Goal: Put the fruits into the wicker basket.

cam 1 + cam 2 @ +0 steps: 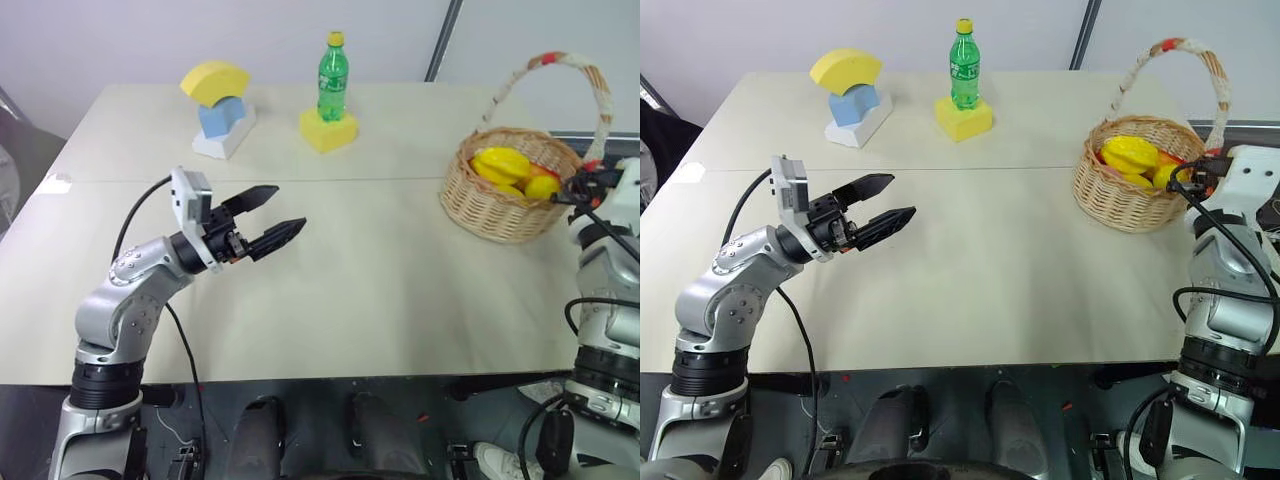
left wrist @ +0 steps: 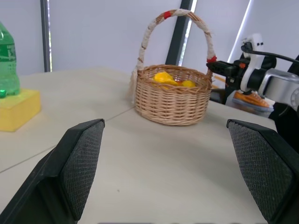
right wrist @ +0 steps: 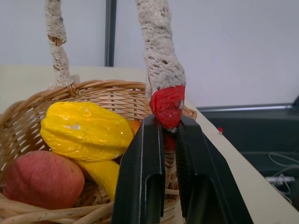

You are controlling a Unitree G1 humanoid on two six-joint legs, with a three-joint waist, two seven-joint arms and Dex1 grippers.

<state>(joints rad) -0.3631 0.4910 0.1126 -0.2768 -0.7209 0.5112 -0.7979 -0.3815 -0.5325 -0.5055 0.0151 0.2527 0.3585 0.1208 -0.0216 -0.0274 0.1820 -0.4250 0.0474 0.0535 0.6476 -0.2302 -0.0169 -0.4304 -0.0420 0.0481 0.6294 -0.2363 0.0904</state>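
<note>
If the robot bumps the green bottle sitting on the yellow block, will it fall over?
Probably, yes. The green bottle is tall and narrow and stands upright on a small yellow block, so a push near its cap would likely tip it. It looks like smooth plastic, so it may slip, and its round body could roll across the table.

On my right eye view, the left hand [image 1: 891, 199] hovers over the bare middle of the surface [image 1: 990, 270] with its fingers spread apart. The right hand [image 1: 1185, 180] sits at the right side of the wicker basket [image 1: 1130, 195], which holds yellow fruits [image 1: 1132, 157]. Far back stand a green bottle [image 1: 962, 64] on a yellow block [image 1: 963, 118] and stacked foam shapes [image 1: 850, 95].
</note>
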